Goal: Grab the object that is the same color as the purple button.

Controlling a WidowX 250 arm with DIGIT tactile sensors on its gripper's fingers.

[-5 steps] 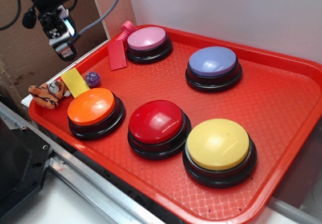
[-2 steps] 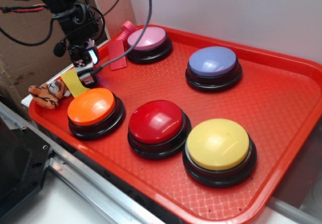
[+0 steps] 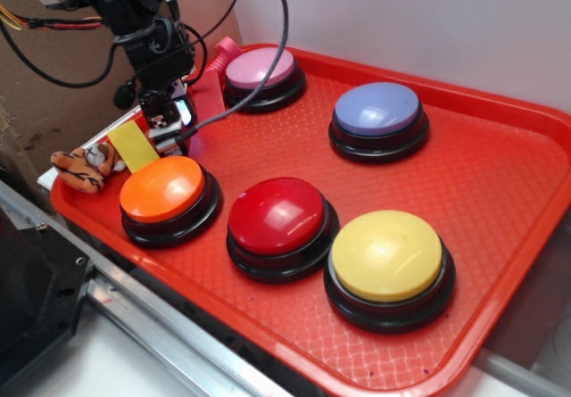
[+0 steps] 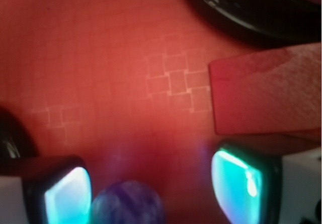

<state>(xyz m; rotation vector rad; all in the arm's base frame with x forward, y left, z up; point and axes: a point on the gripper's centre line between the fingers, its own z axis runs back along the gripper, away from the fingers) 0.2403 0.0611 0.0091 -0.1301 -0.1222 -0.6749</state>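
Observation:
The tiny purple ball (image 4: 128, 205) with pale flecks lies on the red tray, low in the wrist view, between the glowing fingers (image 4: 68, 196) and close to the left one. My gripper (image 4: 151, 190) is open around it, with a wide gap to the right finger. In the exterior view the gripper (image 3: 166, 128) is down at the tray's far left corner, behind the orange button, and hides the ball. The purple button (image 3: 377, 109), a lavender-blue dome on a black base, stands at the back right, far from the gripper.
On the red tray (image 3: 500, 174) stand pink (image 3: 260, 69), orange (image 3: 163, 189), red (image 3: 277, 216) and yellow (image 3: 386, 254) buttons. A flat red tag (image 4: 266, 95) lies just ahead of the right finger. A yellow strip (image 3: 132, 145) and tiger plush (image 3: 82, 167) lie at the tray's left rim.
The gripper has come down and to the right, from above the tray's left edge onto the spot where the ball lay. It now covers the ball in the exterior view.

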